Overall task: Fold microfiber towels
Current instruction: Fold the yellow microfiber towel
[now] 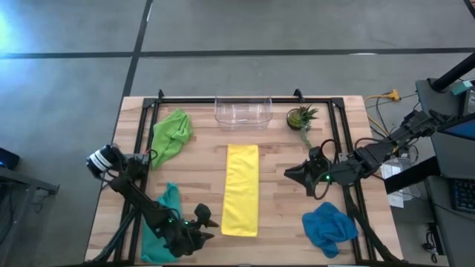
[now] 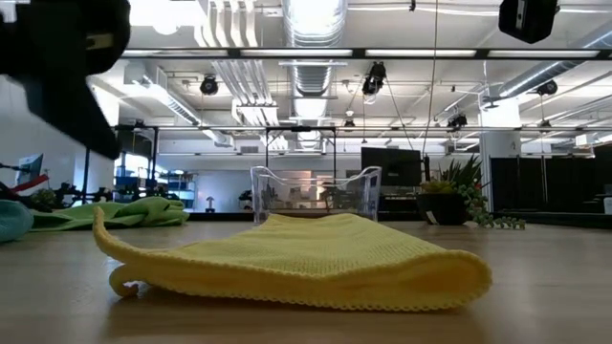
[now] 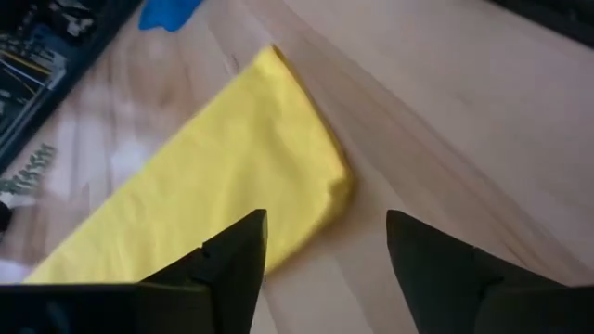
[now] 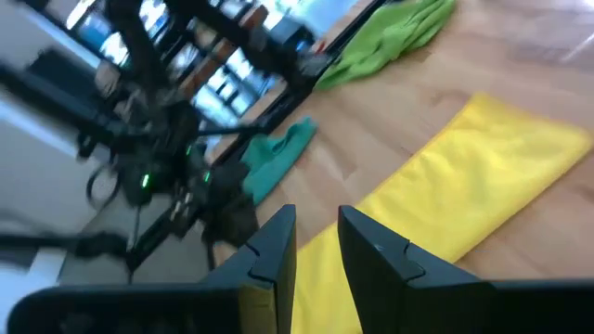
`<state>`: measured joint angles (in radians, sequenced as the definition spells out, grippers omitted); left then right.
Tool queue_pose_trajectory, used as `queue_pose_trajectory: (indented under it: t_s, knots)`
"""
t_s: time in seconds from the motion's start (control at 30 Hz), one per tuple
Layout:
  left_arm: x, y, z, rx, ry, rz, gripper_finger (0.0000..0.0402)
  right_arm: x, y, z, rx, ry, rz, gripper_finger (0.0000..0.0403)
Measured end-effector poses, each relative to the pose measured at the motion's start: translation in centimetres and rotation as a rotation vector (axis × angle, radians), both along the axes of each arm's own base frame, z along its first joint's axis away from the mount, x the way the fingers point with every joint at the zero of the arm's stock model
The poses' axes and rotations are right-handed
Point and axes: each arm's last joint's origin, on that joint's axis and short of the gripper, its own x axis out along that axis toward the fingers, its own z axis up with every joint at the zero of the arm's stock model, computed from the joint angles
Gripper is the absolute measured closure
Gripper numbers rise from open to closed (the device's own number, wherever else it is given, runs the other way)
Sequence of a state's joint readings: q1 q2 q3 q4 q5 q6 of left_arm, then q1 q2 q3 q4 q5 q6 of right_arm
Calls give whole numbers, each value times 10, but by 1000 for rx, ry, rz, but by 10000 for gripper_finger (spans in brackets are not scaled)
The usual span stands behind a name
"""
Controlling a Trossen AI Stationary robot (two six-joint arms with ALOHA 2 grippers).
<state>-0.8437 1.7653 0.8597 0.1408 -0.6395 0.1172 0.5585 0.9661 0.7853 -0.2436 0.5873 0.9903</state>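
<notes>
Now | left claw wide, empty (over yellow towel corner)

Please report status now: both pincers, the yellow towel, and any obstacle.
Left pincer open, empty, at yellow towel's near end. Right pincer empty, beside towel. Towel folded into a strip, flat. No obstacle on it.

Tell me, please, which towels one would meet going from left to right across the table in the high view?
Teal towel → lime green towel → yellow towel, folded into a long strip → blue towel.
</notes>
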Motion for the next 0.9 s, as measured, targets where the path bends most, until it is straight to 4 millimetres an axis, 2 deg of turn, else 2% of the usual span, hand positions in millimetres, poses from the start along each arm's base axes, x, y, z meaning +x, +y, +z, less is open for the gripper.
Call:
queue_pose_trajectory:
  t_s: [0.1,0.17,0.33,0.47,0.63,0.9]
  knots:
    - [8,-1,6,-2,-19,8,194,0,2,0,21,14,63,323]
    - [12,-2,3,76,-18,-35,194,0,3,0,7,21,99,323]
    - [17,-8,-18,296,30,-157,194,-1,5,-1,-51,23,133,323]
    - [24,-14,-29,376,71,-183,194,-2,7,-1,-50,21,142,323]
    - [35,-17,-36,391,85,-171,194,-4,12,1,-39,6,165,323]
    - [44,-11,-35,378,85,-136,194,-6,15,1,-16,2,171,323]
